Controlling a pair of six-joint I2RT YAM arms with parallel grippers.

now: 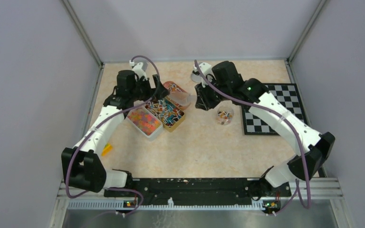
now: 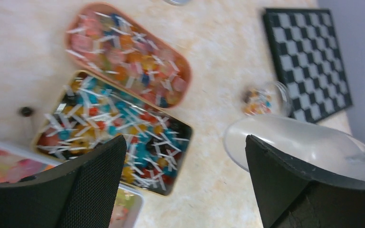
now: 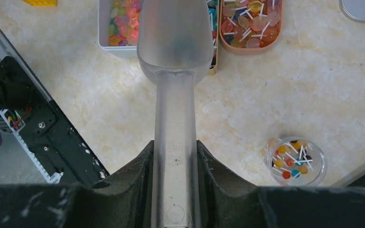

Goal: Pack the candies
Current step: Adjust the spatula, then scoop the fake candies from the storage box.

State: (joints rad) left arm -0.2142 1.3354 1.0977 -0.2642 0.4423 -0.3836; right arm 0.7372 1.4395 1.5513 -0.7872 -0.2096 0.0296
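Right gripper (image 3: 175, 148) is pinched on the handle of a frosted plastic scoop (image 3: 173, 42), one finger pressed to each side of the handle. The scoop's bowl points toward the row of trays, and whether it holds anything cannot be told through the frosting. Left gripper (image 2: 185, 142) is above the trays with its fingers (image 2: 92, 183) spread wide and nothing between them. The scoop's bowl shows just beyond its one finger. The candies (image 1: 145, 121) sit in a white tray (image 3: 105, 45) at the left end of the row, a packed mass of small pink, orange, yellow and red beads (blurred in the left wrist view). Touching it on the right is a gold tray (image 2: 180, 124) of stick sweets in mixed wrappers. Beyond that lies an orange oval tray (image 2: 184, 71), also full of stick sweets. A round clear cup (image 3: 297, 162) holding a few stick sweets stands apart on the table (image 1: 204, 147), just beside the checkerboard (image 1: 278, 102). A small yellow piece (image 1: 106, 150) lies near the left arm.
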